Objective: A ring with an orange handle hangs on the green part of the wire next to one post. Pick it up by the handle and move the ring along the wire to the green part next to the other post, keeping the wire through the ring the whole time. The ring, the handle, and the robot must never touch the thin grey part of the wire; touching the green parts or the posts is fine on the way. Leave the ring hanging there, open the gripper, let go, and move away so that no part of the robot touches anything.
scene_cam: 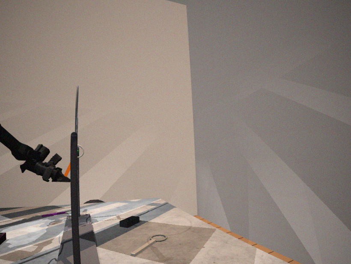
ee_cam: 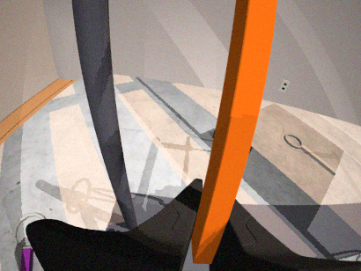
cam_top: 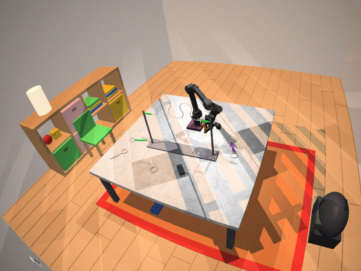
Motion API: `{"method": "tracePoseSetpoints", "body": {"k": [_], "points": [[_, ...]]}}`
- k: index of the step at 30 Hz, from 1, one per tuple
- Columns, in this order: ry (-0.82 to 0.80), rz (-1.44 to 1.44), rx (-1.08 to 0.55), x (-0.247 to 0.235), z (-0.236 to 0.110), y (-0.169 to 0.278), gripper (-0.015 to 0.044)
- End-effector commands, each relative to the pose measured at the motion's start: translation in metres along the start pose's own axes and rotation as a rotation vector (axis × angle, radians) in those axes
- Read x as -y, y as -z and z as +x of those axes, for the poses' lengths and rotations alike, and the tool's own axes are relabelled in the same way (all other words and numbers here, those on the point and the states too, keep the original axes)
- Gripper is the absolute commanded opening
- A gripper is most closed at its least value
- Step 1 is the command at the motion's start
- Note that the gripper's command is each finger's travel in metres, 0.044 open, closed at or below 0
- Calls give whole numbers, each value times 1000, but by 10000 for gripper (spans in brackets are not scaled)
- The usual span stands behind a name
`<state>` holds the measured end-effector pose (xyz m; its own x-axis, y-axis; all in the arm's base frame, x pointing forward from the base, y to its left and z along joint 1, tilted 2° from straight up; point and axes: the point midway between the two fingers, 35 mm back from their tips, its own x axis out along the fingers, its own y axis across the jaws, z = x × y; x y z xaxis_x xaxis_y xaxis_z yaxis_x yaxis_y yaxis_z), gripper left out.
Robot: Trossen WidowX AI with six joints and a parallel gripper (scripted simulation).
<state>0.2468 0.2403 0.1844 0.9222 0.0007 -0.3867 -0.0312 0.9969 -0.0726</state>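
The orange handle (cam_top: 204, 127) (scene_cam: 67, 169) (ee_cam: 242, 128) hangs below its pale ring (scene_cam: 83, 151), tilted in the exterior view. The ring is around the wire at the inner end of the right green part (cam_top: 206, 121), beside the right post (cam_top: 211, 138) (scene_cam: 74, 199) (ee_cam: 94, 66). Contact between ring and wire is too small to tell. My gripper (cam_top: 206, 131) (scene_cam: 66, 178) (ee_cam: 205, 186) is shut on the handle's lower end. The grey wire loops across to the other green part (cam_top: 148, 113) at the left post (cam_top: 148, 128). The ring is out of the wrist view.
The posts stand on a flat base (cam_top: 180, 150). On the table lie a purple-handled ring (cam_top: 232, 147) (scene_cam: 53, 214) (ee_cam: 26, 260), a green-handled ring (cam_top: 140, 140), a beige-handled ring (cam_top: 152, 162) (scene_cam: 144, 247), a grey ring tool (cam_top: 117, 154) and a black block (cam_top: 180, 169) (scene_cam: 129, 221).
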Motion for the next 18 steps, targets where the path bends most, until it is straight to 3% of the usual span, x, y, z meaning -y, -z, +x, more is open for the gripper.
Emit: {"method": "tracePoseSetpoints", "body": {"k": [1,18], "points": [[2,4,3,-5,0,-1,-150],[2,4,3,-9,7,16,-150]]}}
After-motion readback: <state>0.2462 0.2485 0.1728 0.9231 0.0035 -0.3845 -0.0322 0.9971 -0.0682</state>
